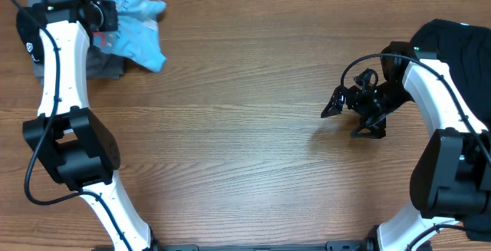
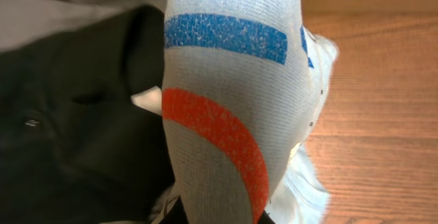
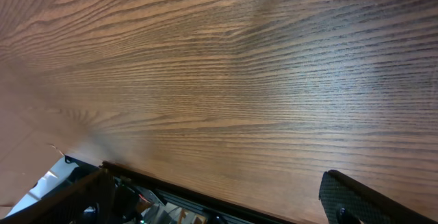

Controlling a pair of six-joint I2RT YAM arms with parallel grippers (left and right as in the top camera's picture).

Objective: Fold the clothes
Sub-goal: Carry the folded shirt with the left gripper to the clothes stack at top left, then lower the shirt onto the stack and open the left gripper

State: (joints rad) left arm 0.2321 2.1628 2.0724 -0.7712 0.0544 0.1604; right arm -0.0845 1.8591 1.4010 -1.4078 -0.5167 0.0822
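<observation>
Biggest thing I see is the wooden table (image 1: 245, 90), bare wood across the ctr. Next, one large black T-shirt (image 1: 464, 47) heaped at the right edge behind the right arm, partly out of shot, so I can't give its long axis. Far-left corner: one light-blue T-shirt (image 1: 138, 32), crumpled. Its long axis runs approx from the far edge toward the near side, w/ one loose tail pointing at the table's middle. It lies over one grey garment (image 1: 107, 65). The left wrist cam also shows one dark garment (image 2: 68, 142) just beside the blue fabric, so I count 4 pieces of clothing in all. The left gripper (image 1: 96, 13) is clamped on the light-blue T-shirt – the cloth stands up out of it, blue bar and red arc of print facing the lens. The right gripper (image 1: 345, 122) hangs over bare wood right of ctr, jaws spread wide and holding nothing – two black fingers show low in its own cam.
</observation>
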